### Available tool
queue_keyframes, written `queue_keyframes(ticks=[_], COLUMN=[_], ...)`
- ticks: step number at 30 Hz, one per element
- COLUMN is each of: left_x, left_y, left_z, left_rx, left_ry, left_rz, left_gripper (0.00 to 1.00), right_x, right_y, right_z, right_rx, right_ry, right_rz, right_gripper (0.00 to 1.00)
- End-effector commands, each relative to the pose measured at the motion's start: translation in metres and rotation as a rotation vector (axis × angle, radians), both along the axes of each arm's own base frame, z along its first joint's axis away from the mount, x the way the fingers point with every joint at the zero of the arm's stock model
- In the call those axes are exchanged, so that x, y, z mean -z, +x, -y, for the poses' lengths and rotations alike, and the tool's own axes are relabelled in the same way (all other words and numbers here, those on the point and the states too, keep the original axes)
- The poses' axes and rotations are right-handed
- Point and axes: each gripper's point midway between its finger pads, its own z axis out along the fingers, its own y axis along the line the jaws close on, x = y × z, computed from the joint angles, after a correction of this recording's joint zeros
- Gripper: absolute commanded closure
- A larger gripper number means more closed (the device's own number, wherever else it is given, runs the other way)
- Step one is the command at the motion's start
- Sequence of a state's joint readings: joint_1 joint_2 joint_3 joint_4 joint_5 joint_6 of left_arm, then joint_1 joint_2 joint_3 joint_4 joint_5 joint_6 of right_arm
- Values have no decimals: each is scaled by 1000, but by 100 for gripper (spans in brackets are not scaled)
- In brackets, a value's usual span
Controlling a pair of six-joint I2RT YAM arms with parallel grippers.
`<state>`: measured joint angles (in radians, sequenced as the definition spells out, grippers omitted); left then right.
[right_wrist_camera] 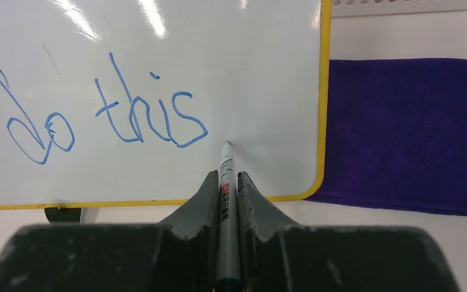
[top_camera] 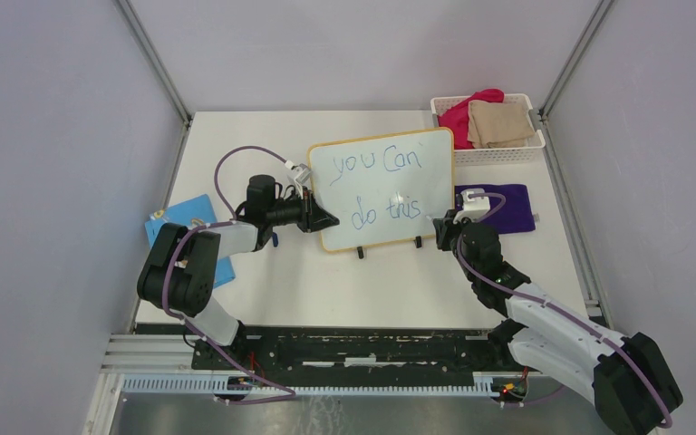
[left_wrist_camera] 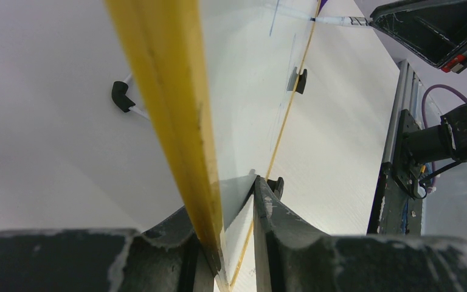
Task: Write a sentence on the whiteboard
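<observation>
Right wrist, one marker (right_wrist_camera: 226, 182), one whiteboard (right_wrist_camera: 249, 61)

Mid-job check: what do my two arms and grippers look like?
The left arm and right arm mix black joints with white shells. A thin purple cable runs along each. Each wrist carries a small white camera block. The left gripper and right gripper have dark grey wedge-shaped fingers, scuffed at the edges.

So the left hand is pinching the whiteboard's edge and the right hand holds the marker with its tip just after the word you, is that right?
Not quite. The right wrist view shows the right hand holding the marker with its tip just after the word "this", not "you". The left hand is pinching the whiteboard's edge.
</observation>
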<state>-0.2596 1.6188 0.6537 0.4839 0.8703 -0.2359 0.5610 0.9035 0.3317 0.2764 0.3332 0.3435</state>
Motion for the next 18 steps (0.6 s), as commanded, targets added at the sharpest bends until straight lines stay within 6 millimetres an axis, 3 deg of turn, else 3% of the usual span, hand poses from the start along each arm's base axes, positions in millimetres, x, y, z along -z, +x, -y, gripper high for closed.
queue_keyframes(ticks=[1, 10, 18], left_x=[59, 59, 59], left_y=[-22, -22, -21], left_z=[-13, -13, -14], left_rx=[-21, -24, -28], left_ry=[169, 171, 173], left_rz=[-138, -136, -137], left_gripper=[98, 98, 96], right_x=[5, -15, -69], right_y=[-1, 1, -5], right_z=[11, 5, -10], right_rx=[42, 22, -58], right_ry=[-30, -2, 103], right_rz=[-6, 26, 110], right_gripper=[100, 100, 100])
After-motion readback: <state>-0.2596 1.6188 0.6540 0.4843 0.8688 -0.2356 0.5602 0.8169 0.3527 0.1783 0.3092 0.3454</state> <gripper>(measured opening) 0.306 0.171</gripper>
